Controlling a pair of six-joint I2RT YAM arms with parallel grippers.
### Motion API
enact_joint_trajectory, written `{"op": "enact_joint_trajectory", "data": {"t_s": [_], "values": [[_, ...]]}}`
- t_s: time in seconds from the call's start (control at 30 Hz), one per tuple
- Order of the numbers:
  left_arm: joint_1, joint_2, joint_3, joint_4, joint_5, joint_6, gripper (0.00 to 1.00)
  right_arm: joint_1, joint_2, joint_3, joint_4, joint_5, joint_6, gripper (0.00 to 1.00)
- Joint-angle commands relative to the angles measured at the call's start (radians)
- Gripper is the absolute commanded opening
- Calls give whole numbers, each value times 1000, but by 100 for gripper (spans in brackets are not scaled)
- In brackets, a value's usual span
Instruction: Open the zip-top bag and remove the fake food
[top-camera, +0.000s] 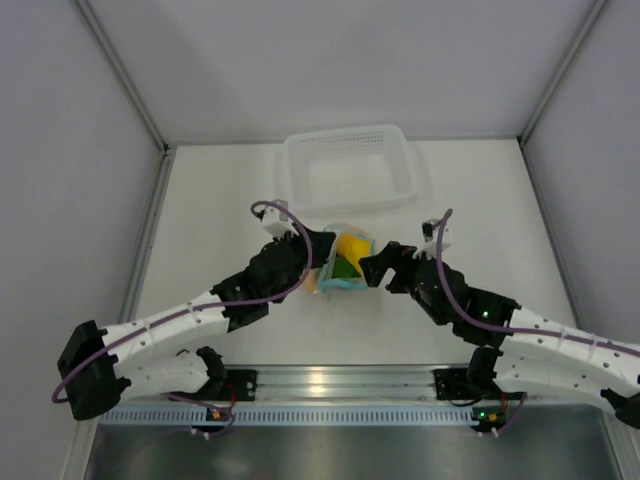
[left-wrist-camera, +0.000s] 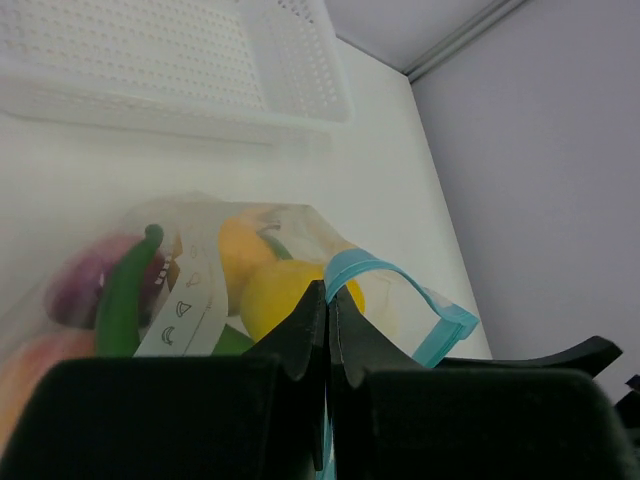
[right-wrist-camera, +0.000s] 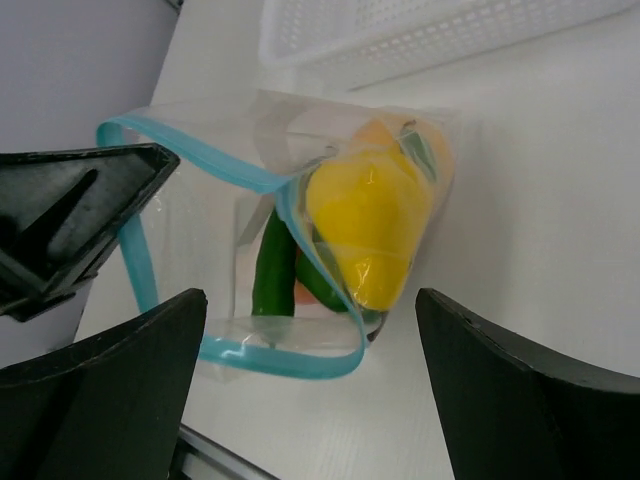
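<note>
The zip-top bag (top-camera: 341, 262) lies mid-table between both grippers, its blue zip strip (right-wrist-camera: 200, 160) spread into an open loop. The fake food is inside it: a yellow pepper (right-wrist-camera: 370, 225), a green chili (right-wrist-camera: 272, 270), a purple piece (left-wrist-camera: 85, 280) and orange fruit (left-wrist-camera: 25, 375). My left gripper (left-wrist-camera: 327, 292) is shut on the bag's zip edge (left-wrist-camera: 395, 280) at the bag's left side (top-camera: 312, 255). My right gripper (right-wrist-camera: 310, 300) is open just to the right of the bag (top-camera: 372, 268), with the bag's mouth in front of its fingers, not touching.
A white mesh basket (top-camera: 350, 166) stands just behind the bag, also in the left wrist view (left-wrist-camera: 150, 60) and right wrist view (right-wrist-camera: 420, 30). Grey walls enclose the table on the left, right and back.
</note>
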Motion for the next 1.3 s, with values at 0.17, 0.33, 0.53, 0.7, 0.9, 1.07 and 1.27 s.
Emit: {"op": "enact_joint_trajectory", "data": {"t_s": [0.17, 0.33, 0.53, 0.7, 0.9, 1.07, 1.27], "values": [[-116, -42, -63, 72, -281, -163, 0, 14, 90, -164, 247, 26, 236, 67], [-154, -39, -79, 92, -315, -197, 0, 14, 114, -201, 344, 33, 223, 55], [-176, -18, -76, 96, -340, -210, 0, 12, 194, -201, 416, 34, 190, 45], [-188, -30, -76, 96, -377, -211, 0, 3, 277, -206, 481, 3, 181, 37], [-197, -64, -91, 92, -488, -67, 0, -48, 220, -223, 357, -31, 103, 2], [-206, -211, -165, 89, -620, 64, 0, -254, 99, -180, 111, -228, -66, 0], [-237, -351, -286, 86, -723, 109, 0, -408, 13, -129, -44, -296, -185, 0]]}}
